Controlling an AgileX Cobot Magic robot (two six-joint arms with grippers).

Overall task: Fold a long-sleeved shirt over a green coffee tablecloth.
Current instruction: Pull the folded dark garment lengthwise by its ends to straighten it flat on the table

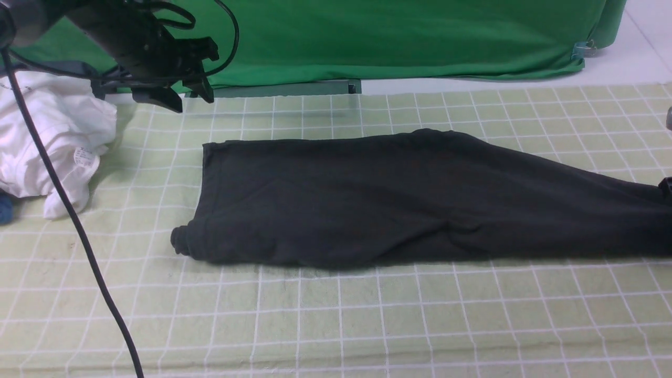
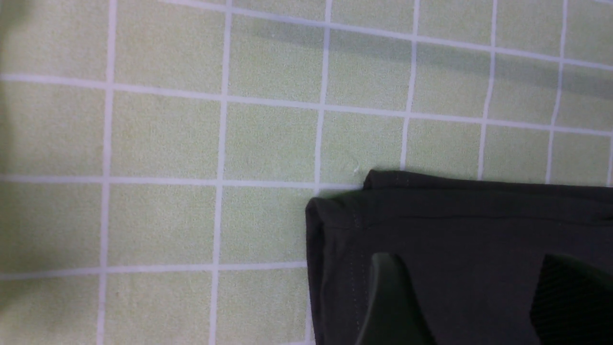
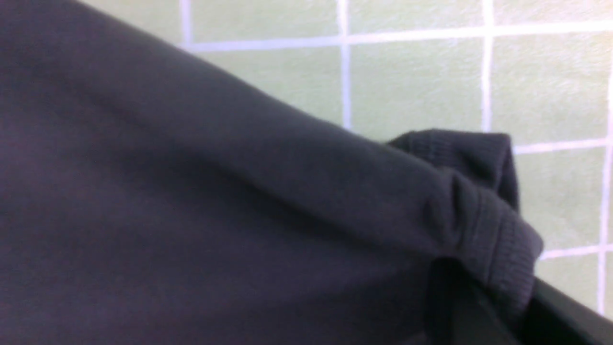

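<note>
The black long-sleeved shirt (image 1: 394, 199) lies as a long narrow band on the pale green checked tablecloth (image 1: 336, 315), its print hidden. My left gripper (image 1: 191, 100) hangs above the cloth behind the shirt's left end. In the left wrist view its fingers (image 2: 388, 297) stand apart over a hemmed corner of the shirt (image 2: 455, 220), holding nothing. My right gripper (image 1: 667, 188) barely shows at the right edge, where the shirt's far end rises. In the right wrist view that gripper (image 3: 483, 306) is shut on a ribbed edge of the shirt (image 3: 507, 244), above the tablecloth (image 3: 421, 86).
A crumpled white garment (image 1: 52, 136) with a small label lies at the left edge. A plain deep-green cloth (image 1: 394, 37) hangs along the back, with a grey bar (image 1: 283, 89) under it. A black cable (image 1: 79, 226) runs down across the left side.
</note>
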